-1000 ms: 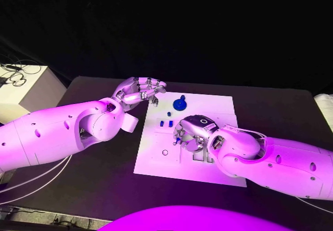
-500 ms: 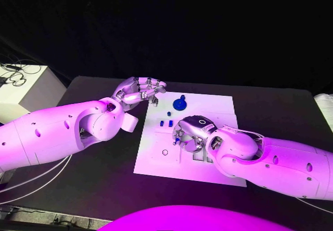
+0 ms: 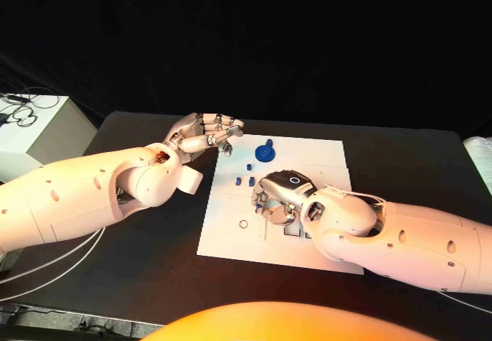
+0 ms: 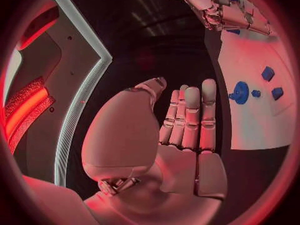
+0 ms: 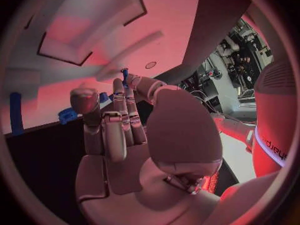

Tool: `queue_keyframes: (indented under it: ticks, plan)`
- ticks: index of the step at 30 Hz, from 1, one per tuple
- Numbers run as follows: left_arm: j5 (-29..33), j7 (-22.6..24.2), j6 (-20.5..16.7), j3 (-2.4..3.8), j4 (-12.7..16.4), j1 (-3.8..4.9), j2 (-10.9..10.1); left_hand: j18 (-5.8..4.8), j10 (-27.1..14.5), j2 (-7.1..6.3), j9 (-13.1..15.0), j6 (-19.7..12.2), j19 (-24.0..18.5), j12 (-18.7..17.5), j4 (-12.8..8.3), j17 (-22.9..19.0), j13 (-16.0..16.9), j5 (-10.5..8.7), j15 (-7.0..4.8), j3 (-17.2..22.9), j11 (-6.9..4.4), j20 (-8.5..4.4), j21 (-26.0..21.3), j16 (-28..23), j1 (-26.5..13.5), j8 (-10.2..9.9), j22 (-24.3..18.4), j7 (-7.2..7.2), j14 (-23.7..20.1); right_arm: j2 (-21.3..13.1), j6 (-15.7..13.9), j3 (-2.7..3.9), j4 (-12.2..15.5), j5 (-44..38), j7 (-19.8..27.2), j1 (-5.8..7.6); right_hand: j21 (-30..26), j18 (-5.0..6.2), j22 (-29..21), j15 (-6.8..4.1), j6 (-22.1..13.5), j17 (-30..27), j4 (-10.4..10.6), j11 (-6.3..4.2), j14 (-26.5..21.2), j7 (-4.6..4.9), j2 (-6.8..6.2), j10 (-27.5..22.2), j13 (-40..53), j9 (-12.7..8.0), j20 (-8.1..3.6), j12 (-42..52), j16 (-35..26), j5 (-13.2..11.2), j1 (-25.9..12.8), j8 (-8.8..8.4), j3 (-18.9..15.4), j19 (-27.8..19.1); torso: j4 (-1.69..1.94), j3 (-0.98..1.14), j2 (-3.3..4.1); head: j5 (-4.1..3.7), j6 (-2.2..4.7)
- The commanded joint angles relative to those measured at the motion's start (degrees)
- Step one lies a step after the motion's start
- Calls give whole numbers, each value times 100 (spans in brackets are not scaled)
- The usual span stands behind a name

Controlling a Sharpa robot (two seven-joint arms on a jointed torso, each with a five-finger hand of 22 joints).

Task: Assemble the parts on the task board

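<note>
The white task board (image 3: 231,238) lies mid-table. A round blue part (image 3: 266,151) and three small blue parts (image 3: 246,180) sit near its far end. My right hand (image 3: 280,197) hovers low over the board's middle, and its thumb and a finger pinch a small blue peg (image 5: 124,74). The board (image 5: 94,50) lies below those fingertips. My left hand (image 3: 206,132) floats off the board's far left corner with fingers loosely bent and nothing in them. The left wrist view has that hand (image 4: 187,120), the board (image 4: 250,55) and the round part (image 4: 239,92).
A small ring mark (image 3: 243,224) shows on the board's left half, and dark slots (image 3: 297,231) lie beside my right hand. A white box (image 3: 36,135) with cables stands at the table's far left. Pale papers (image 3: 478,160) lie at the right edge.
My right hand has edged slightly over the board's middle, still holding the peg. The left hand has stayed put.
</note>
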Motion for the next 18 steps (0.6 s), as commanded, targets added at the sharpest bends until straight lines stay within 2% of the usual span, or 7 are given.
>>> queue_keyframes:
  ticks: [1,10,18]
  plan:
    - [4,8,42,5,3,1,13,63,-22,-21,-9,-43,32,-31,27,0,-6,30,45,-21,26,0,26,31,48,-30,5,6,11,13,72,-1,-4,-128,1,-8,-19,-97,5,-6,-13,634,-14,-9,411,28,5,7,8,7,2,25,23,18,-38,18,-17,-29,1,0,1,7,-8]
    - [1,-2,45,5,-1,1,17,63,-22,-21,-9,-43,32,-31,27,0,-6,30,45,-21,26,0,26,31,48,-30,5,6,11,45,395,-6,-56,-208,-91,-10,-40,-92,-18,-4,-21,617,-13,-6,407,29,-11,3,9,14,4,26,15,7,-57,17,-27,-43,1,-1,-5,6,-18]
    - [-1,-5,46,5,0,1,19,63,-26,-18,-8,-47,38,-30,31,14,-7,29,47,-24,27,3,29,38,55,-28,9,8,21,87,519,-23,-82,-344,-138,-27,-65,-89,-31,6,-66,625,-14,5,408,34,-73,-42,4,22,13,18,22,-20,-105,-4,-46,-63,2,-3,-5,2,-23]
